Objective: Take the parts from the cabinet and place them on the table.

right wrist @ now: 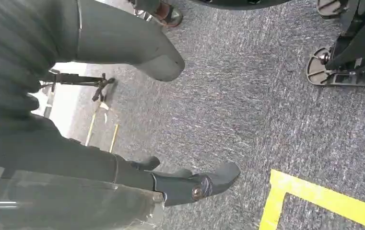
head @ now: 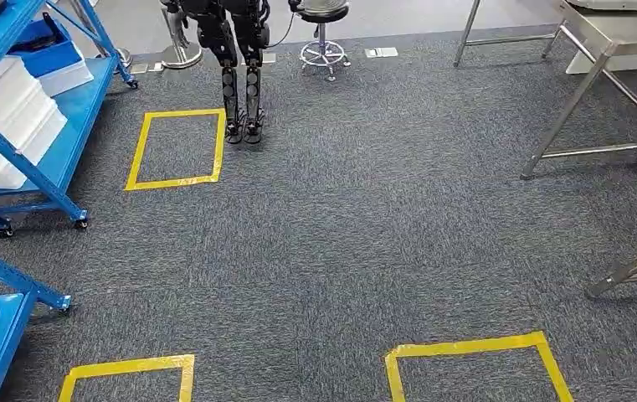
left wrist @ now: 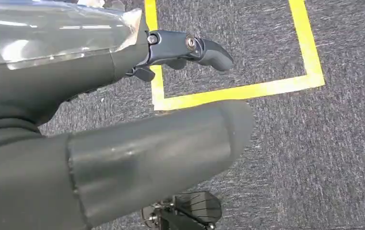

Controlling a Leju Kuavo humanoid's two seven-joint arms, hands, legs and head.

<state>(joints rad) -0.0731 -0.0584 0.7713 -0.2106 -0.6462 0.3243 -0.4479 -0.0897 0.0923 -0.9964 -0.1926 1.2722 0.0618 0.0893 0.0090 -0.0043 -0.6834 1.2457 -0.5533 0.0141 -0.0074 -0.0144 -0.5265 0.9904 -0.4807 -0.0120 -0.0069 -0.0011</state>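
A blue wheeled cabinet stands at the far left in the head view, with white bins stacked on its shelves. A steel table stands at the far right. My left hand hangs above the grey carpet beside a yellow tape corner; its thumb and dark fingers are apart and hold nothing. My right hand also hangs over the carpet. Its thumb is well apart from its fingers, and nothing is held.
A second blue rack with a white bin sits at the near left. Yellow tape squares mark the carpet. Another robot's dark legs stand at the far middle, a stool beside them. More table legs at right.
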